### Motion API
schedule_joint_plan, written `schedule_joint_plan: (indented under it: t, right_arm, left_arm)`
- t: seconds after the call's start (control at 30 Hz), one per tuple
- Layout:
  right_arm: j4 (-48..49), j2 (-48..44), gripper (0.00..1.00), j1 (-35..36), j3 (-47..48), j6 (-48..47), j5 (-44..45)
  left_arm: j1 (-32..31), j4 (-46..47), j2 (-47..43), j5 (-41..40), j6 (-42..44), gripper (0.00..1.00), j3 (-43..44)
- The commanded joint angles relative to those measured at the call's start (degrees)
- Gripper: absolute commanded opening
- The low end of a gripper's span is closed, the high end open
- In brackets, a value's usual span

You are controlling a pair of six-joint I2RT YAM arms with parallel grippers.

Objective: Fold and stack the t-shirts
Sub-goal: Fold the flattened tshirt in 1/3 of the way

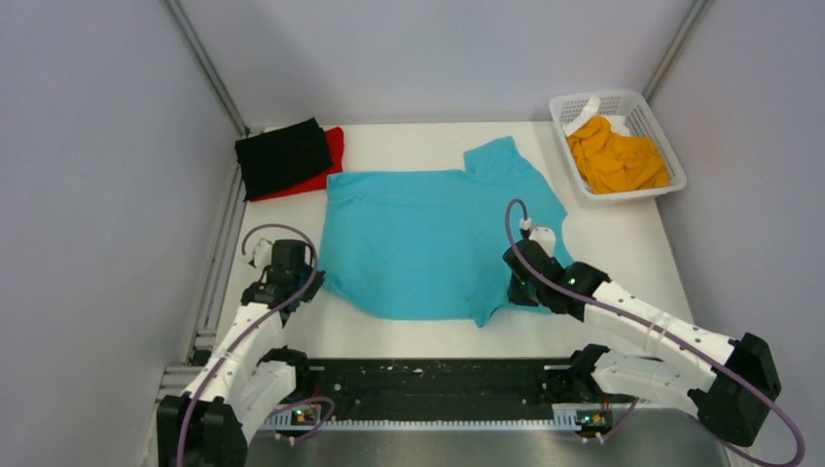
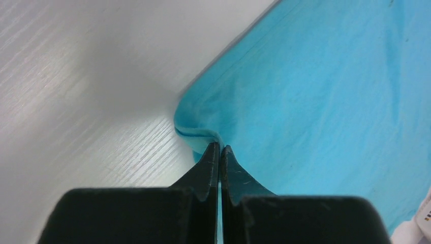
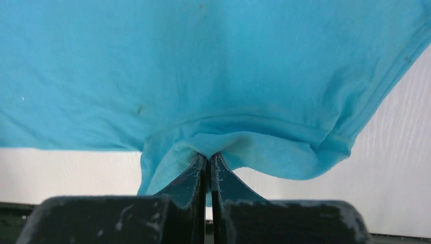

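Left claw (image 2: 219,147) and right claw (image 3: 208,155) each pinch the near edge of the blue shirt (image 1: 428,233), spread on the desk (image 1: 623,243) (probably to fold it over).

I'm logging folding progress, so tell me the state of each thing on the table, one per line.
Blue shirt: spread out, unfolded.
Black shirt: folded, top of the stack.
Red shirt: folded, under the Black shirt.
Basket: upright, far right.
Orange shirt: crumpled in the Basket.
Left tool: shut on the Blue shirt's edge.
Right tool: shut on the Blue shirt's edge.
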Motion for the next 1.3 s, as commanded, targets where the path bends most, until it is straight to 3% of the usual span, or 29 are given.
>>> schedule_joint_plan:
  t: [0.0,0.4,0.93,1.27]
  right_arm:
    - [8.54,0.81,0.00,-3.10,3.74,-4.13,5.60]
    - [15.14,5.68,0.00,-11.87,10.06,-8.96,10.67]
    - [20.45,14.07,0.00,-20.52,14.63,-15.63,3.27]
    - [24.65,24.11,0.00,-24.55,17.73,-19.33,-3.11]
  left_arm:
    - [0.06,4.84,1.71,-3.73,-1.42,0.00,3.70]
    - [0.14,7.04,9.77,-8.50,-2.23,0.00,9.57]
    - [0.78,9.06,16.36,-13.25,-1.92,0.00,14.45]
    - [1.18,13.72,24.64,-10.98,0.31,0.00,16.33]
